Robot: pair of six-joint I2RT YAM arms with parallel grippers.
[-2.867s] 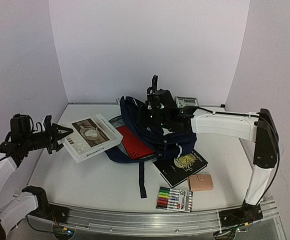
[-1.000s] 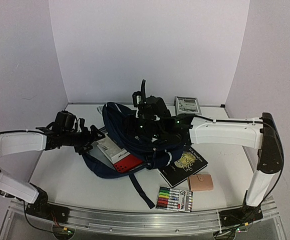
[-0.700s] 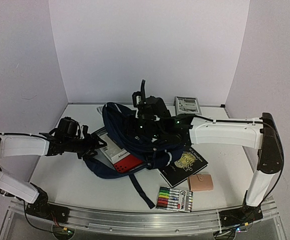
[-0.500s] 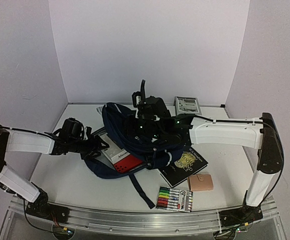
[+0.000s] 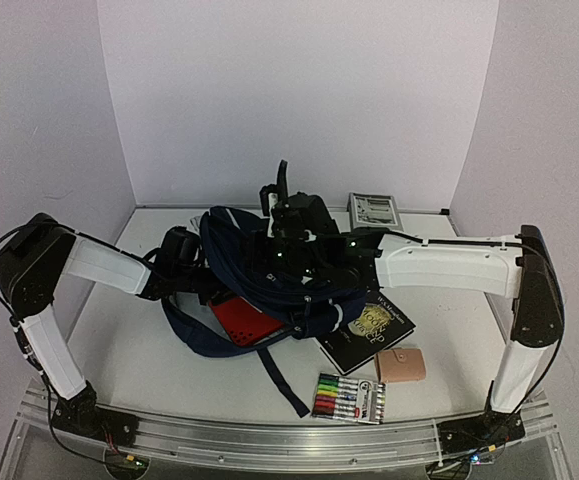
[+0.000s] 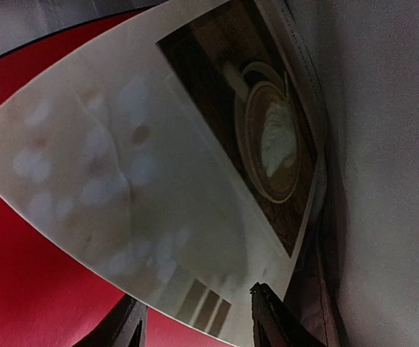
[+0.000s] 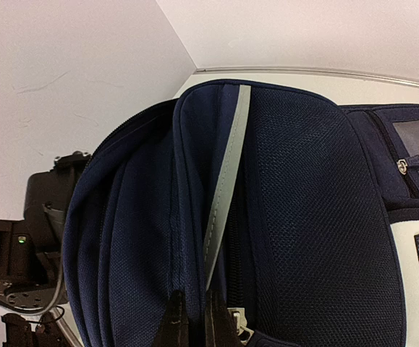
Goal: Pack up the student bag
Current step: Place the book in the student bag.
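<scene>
Top external view: the student bag lay in the middle of the tabletop, its mouth lifted by the right pincer while the left arm reached inside
The right pincer was clamped on a fold of the bag's rim beside the grey stripe. The left pincer stood part open, gripping nothing, just behind a white coffee-cover book lying over a red folder. The book probably needed a flat push deeper, rim held high so no corner snagged
</scene>
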